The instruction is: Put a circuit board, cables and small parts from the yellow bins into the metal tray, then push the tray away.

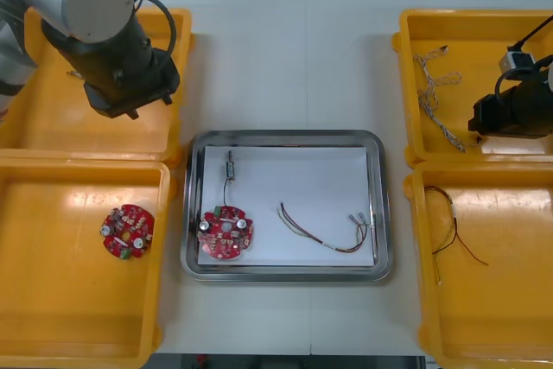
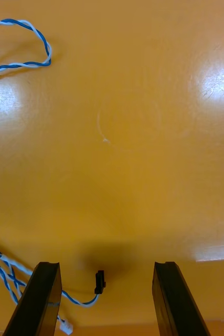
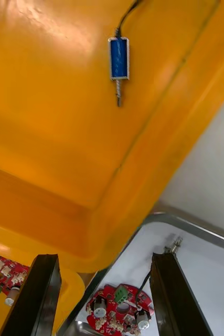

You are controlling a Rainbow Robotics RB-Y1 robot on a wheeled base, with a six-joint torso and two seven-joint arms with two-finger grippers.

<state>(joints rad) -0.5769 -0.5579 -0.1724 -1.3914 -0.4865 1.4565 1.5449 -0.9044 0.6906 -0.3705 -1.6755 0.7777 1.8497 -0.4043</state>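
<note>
My right gripper [image 2: 105,269] hangs open low over the far right yellow bin [image 1: 484,32]. The black plug [image 2: 98,282] of a twisted blue and white cable [image 2: 17,278] lies between its fingers, untouched. More of these cables [image 1: 436,97] lie in that bin. My left gripper [image 3: 104,258] is open and holds nothing above the far left bin [image 1: 52,127], where a small blue metal part [image 3: 118,58] lies. The metal tray [image 1: 285,140], white inside, holds a red circuit board [image 1: 225,232], a small metal part [image 1: 231,166] and a red and yellow cable [image 1: 324,232].
A second circuit board [image 1: 127,231] lies in the near left bin [image 1: 52,300]. The near right bin [image 1: 510,317] holds a black and red cable [image 1: 454,231]. Bare table lies beyond the tray's far rim.
</note>
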